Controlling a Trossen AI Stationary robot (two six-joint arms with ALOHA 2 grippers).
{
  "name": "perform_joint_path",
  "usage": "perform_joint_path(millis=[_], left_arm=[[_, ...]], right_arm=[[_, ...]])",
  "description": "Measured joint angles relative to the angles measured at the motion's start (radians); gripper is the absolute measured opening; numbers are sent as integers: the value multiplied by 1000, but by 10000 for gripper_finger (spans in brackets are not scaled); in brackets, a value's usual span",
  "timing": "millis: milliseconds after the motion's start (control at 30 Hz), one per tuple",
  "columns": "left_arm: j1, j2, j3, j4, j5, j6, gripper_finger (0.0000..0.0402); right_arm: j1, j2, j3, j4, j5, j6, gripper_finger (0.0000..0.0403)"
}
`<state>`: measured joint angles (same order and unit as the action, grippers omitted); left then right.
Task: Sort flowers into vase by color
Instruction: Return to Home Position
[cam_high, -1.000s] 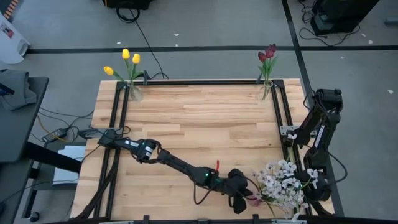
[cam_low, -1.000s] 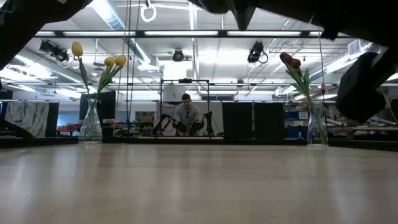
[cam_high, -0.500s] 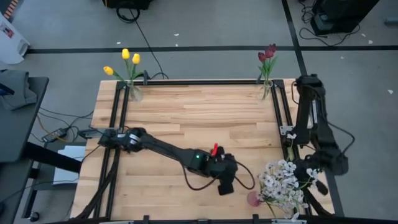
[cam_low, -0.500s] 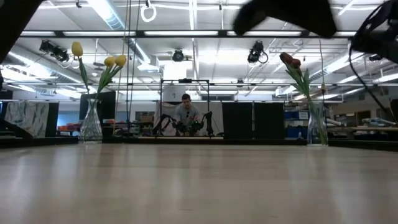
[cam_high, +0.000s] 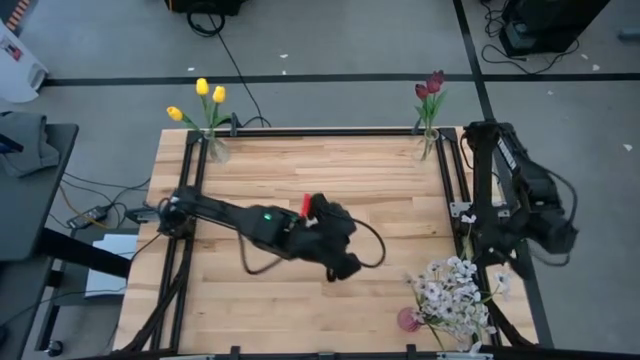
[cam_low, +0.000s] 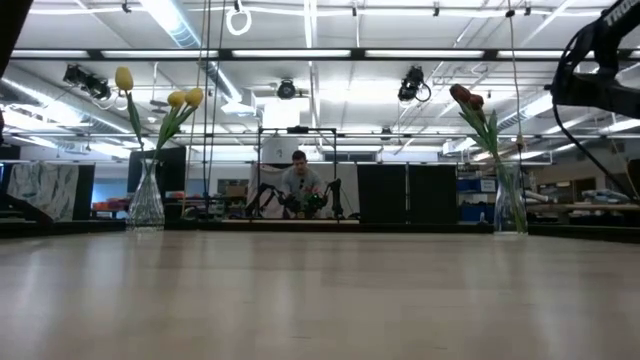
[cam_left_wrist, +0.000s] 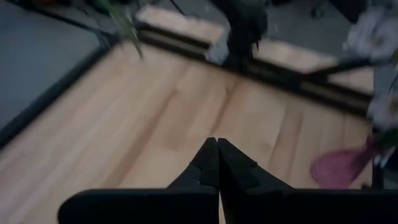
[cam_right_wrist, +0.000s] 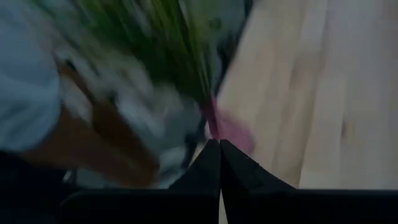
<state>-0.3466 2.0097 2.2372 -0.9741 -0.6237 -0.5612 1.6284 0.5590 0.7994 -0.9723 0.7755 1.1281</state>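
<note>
Flowers stand sorted by colour, I judge: yellow tulips (cam_high: 205, 95) at the light wooden desk's (cam_high: 300, 170) far left corner, dark red tulips (cam_high: 430, 85) at its far right, whitish blossom sprays (cam_high: 455, 290) in the small purple vase (cam_high: 407, 319) at the near right. My left hand (cam_left_wrist: 217, 144) hangs mid-desk and my right hand (cam_right_wrist: 219, 144) by the right rail beside the sprays, each with fingers pressed together on nothing, since nothing is left to carry.

We see a light wooden plank desk (cam_high: 300, 170) filling the centre of the high view, with grey floor (cam_high: 330, 40) across the top. In the low view, a seated person (cam_low: 299, 180) is at mid-frame.
</note>
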Motion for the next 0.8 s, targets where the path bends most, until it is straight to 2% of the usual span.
perform_joint_path(millis=[133,233,533,700,800], left_arm=[[-3,-50,-1,24,-76,5,1],[-3,-84,-1,45,-123,7,1],[-3,-109,-1,46,-164,8,1],[-3,-107,-1,47,-172,3,1],[-3,-107,-1,48,-181,3,1]], right_arm=[[-17,8,118,57,169,-268,9],[-42,11,219,100,228,-455,9],[-113,70,478,406,196,-989,9],[-160,173,578,572,189,-1171,9],[-200,240,639,592,145,-1236,9]])
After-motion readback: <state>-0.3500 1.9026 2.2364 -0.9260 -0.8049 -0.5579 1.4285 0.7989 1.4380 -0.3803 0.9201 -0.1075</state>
